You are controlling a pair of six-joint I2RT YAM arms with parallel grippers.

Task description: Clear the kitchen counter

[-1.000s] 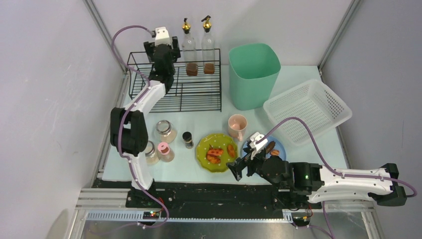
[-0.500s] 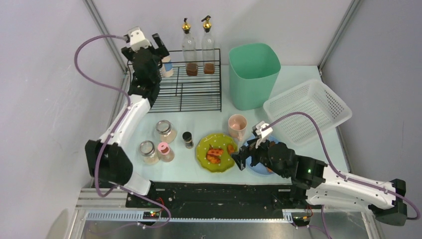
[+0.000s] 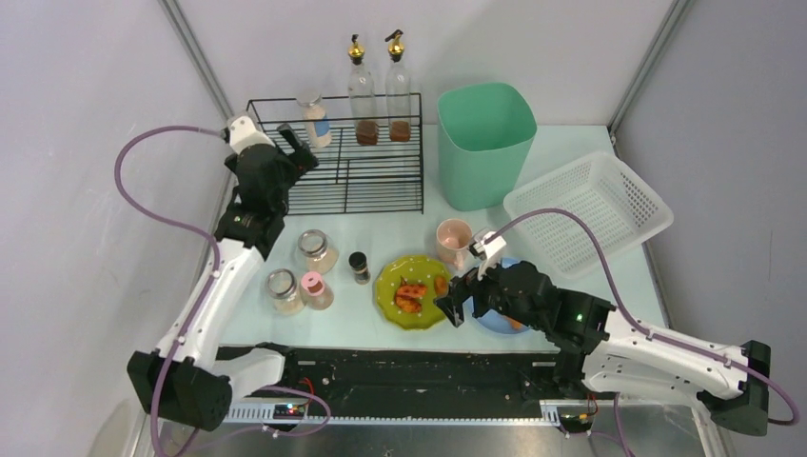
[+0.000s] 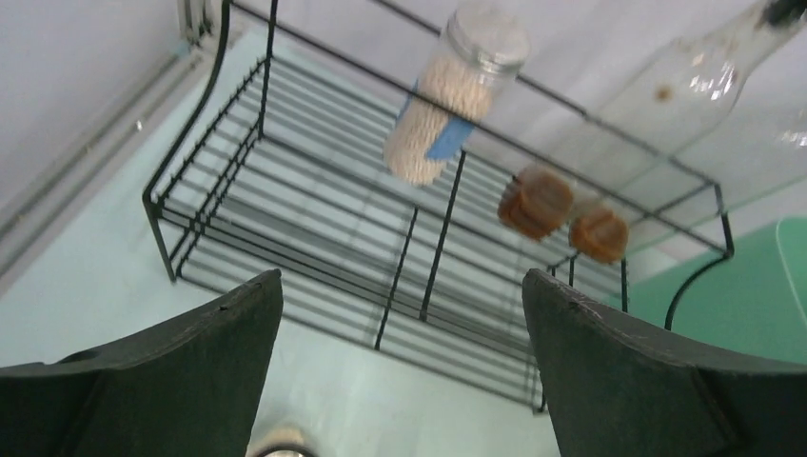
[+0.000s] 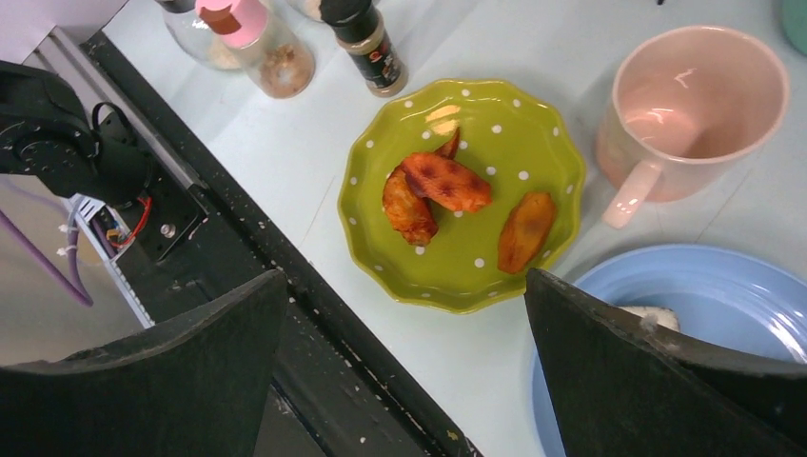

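Observation:
The kitchen counter [image 3: 381,224] is a pale mint-green tabletop. On it stand a green dotted plate [image 3: 415,291] with fried pieces, a pink mug [image 3: 454,240], a blue plate [image 3: 509,319], a dark shaker [image 3: 359,267] and three spice jars [image 3: 316,252]. My left gripper [image 3: 297,152] is open and empty at the left front of the black wire rack [image 3: 352,181]. A blue-labelled jar [image 3: 313,119] stands in the rack. My right gripper [image 3: 457,307] is open and empty, between the green plate [image 5: 463,195] and the blue plate [image 5: 704,314].
A green bin [image 3: 483,143] and a white basket [image 3: 590,211] stand at the back right. Two oil bottles [image 3: 360,90] stand at the back of the rack. The black front rail [image 5: 238,257] runs along the counter's front edge.
My left gripper drew back to the front left. My right gripper stayed beside the green plate.

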